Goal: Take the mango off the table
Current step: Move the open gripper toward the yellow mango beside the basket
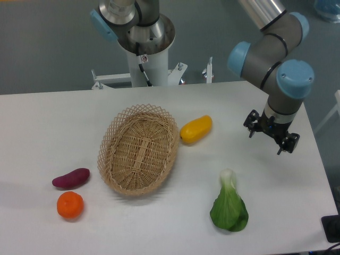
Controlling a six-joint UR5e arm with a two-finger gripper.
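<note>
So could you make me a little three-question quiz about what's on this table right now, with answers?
1. True or false: the mango lies inside the wicker basket.
2. Which item sits closest to the purple sweet potato? A) bok choy B) round orange fruit C) mango
3. Fill in: the gripper hovers with its jaws ____ and holding nothing.

Key:
1. False; it rests on the table just right of the basket rim.
2. B
3. open
</note>
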